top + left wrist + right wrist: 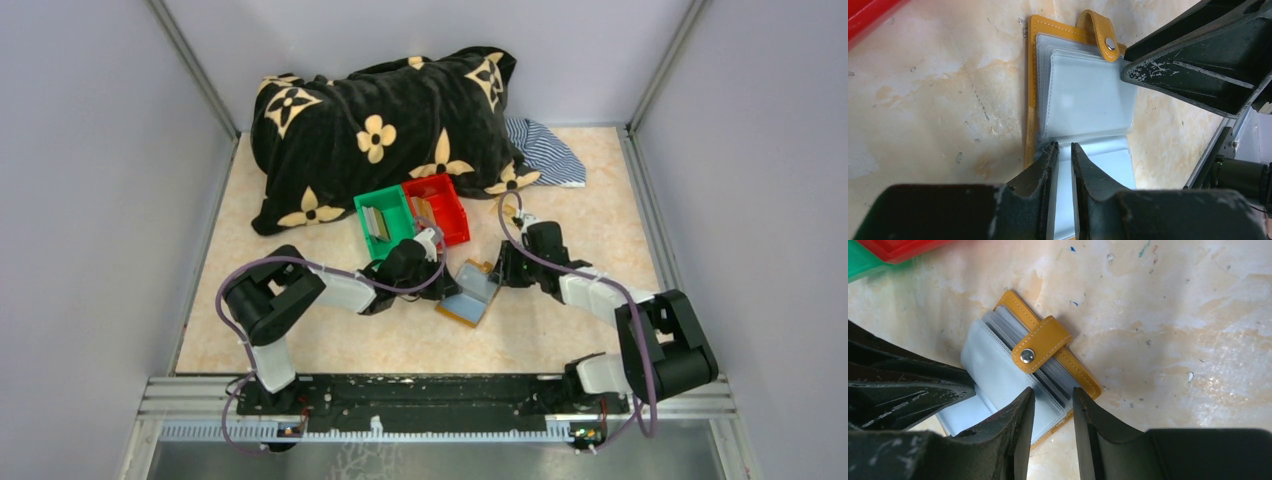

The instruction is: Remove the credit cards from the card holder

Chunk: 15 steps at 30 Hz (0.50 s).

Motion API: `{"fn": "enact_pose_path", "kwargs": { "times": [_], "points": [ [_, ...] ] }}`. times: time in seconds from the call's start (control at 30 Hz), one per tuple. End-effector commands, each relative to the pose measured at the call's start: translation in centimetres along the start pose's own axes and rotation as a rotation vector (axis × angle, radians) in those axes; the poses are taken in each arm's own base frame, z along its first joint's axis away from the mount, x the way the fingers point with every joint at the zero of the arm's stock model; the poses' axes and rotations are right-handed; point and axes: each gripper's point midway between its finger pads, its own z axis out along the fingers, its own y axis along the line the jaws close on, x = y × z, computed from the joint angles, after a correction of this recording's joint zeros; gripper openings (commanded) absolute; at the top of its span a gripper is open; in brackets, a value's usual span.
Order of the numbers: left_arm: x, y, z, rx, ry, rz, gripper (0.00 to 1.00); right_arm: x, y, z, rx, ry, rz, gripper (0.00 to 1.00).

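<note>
My left jaws are almost together, over the clear sleeves of the card holder [1083, 95], which lies open on the worktop [560, 330] between my arms. My right jaws stand partly apart astride the leather cover's edge, just beside the strap tab [1040, 345]. Whether they bite it I cannot tell.

I judge this the spreading step: cover steadied, a sleeve parted. The next move calls for a fine pinch on a card's edge alone, and I cannot see which sleeves are filled.

Some credit cards [378, 222] lie in the green bin [360, 215], with the red bin [458, 215] touching it. The flowered cushion [380, 130] sits behind. My own crowded jaws are the obstacle.
</note>
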Motion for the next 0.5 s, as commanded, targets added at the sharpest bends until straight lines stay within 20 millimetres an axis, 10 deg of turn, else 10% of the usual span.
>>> {"fn": "enact_pose_path", "kwargs": {
  "times": [0.0,0.3,0.47],
  "points": [
    [4.7,4.1,-0.9,-0.129,0.152,-0.017,0.22,-0.6,2.3,-0.2,-0.136,-0.029,-0.012,0.34],
    [4.0,3.8,-0.6,-0.122,0.141,-0.013,0.22,-0.5,4.9,-1.8,-0.272,-0.045,-0.015,0.32],
    [3.5,3.7,-0.7,-0.12,0.126,-0.011,0.22,0.0,6.2,-3.0,-0.342,-0.057,-0.027,0.03]
  ]
}}
